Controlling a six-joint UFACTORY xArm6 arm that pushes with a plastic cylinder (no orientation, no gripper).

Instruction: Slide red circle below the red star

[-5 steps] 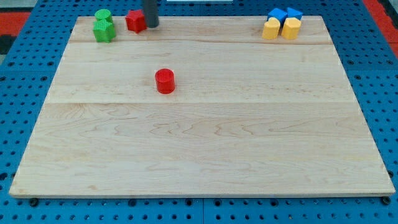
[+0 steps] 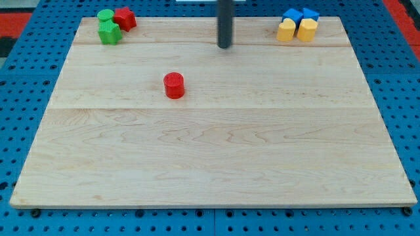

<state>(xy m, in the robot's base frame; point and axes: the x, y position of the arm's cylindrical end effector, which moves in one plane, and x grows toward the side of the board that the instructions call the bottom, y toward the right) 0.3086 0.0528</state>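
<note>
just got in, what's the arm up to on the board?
Nothing is being pushed at this moment. My tip sits near the board's top edge, apart from every block. The red circle lies alone, down and to the view's left of it. The red star is in the top-left corner touching the green blocks. Blue and yellow blocks cluster top-right.

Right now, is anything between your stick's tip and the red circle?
No. In the camera view only bare wood lies between my tip and the red circle.
</note>
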